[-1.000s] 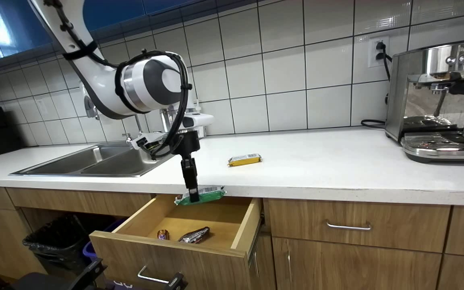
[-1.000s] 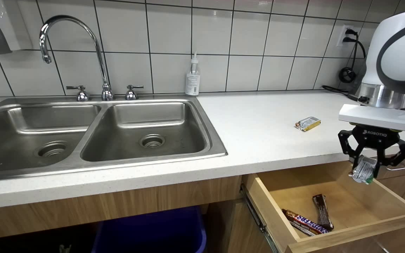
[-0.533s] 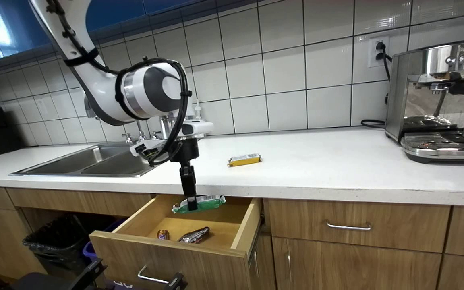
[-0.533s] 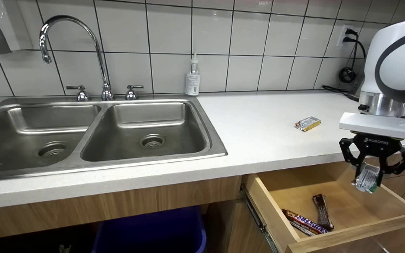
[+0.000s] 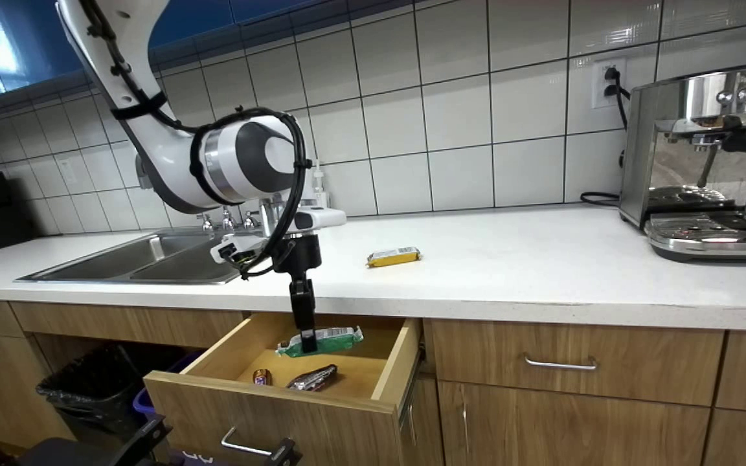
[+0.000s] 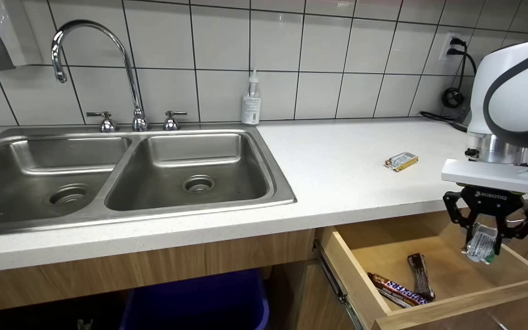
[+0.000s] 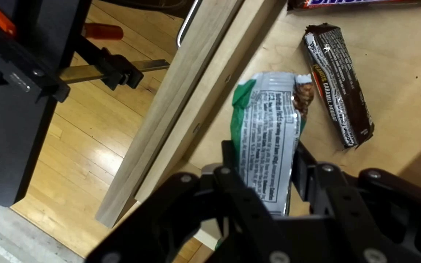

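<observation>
My gripper (image 5: 308, 343) points down and is shut on a green-and-white wrapped bar (image 5: 342, 340). In an exterior view its fingers (image 6: 483, 250) pinch the bar (image 6: 480, 240) from both sides. In the wrist view the bar (image 7: 269, 120) stands between the fingers (image 7: 263, 157), printed white side showing. The bar hangs over the open wooden drawer (image 6: 470, 295), apart from its floor as far as I can tell. On the drawer floor lie a dark brown bar (image 7: 338, 84) and a Snickers bar (image 6: 397, 289), which is partly cut off in the wrist view.
A yellow wrapped bar (image 5: 394, 257) lies on the white counter (image 5: 509, 259) behind the drawer. A steel sink (image 6: 200, 206) and an espresso machine (image 5: 703, 162) are on the counter. Below the counter are a blue bin (image 6: 200, 298) and a black-lined bin (image 5: 98, 382).
My gripper has lowered with the green bar, from the counter's edge level to inside the drawer's outline. The bars in the drawer and on the counter have not moved.
</observation>
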Robot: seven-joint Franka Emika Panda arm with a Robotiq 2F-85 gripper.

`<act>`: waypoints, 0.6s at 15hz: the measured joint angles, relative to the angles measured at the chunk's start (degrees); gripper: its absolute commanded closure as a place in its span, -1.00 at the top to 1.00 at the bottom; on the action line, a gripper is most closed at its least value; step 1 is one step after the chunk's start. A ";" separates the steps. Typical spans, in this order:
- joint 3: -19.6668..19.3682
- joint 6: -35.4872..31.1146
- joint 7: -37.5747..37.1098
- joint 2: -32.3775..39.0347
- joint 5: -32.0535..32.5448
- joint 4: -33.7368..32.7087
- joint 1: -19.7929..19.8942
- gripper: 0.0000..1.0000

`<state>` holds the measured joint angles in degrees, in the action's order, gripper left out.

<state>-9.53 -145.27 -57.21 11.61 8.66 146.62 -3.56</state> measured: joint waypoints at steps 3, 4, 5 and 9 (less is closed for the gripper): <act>-0.21 0.00 0.00 0.41 0.00 -0.17 0.00 0.44; -0.26 0.00 0.00 0.43 0.00 -0.18 0.00 0.57; -0.32 0.00 0.00 0.42 0.00 -0.21 0.00 0.73; -0.46 0.00 0.00 0.31 0.00 -0.45 0.00 1.00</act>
<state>-9.98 -145.27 -57.21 11.92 8.66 146.17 -3.55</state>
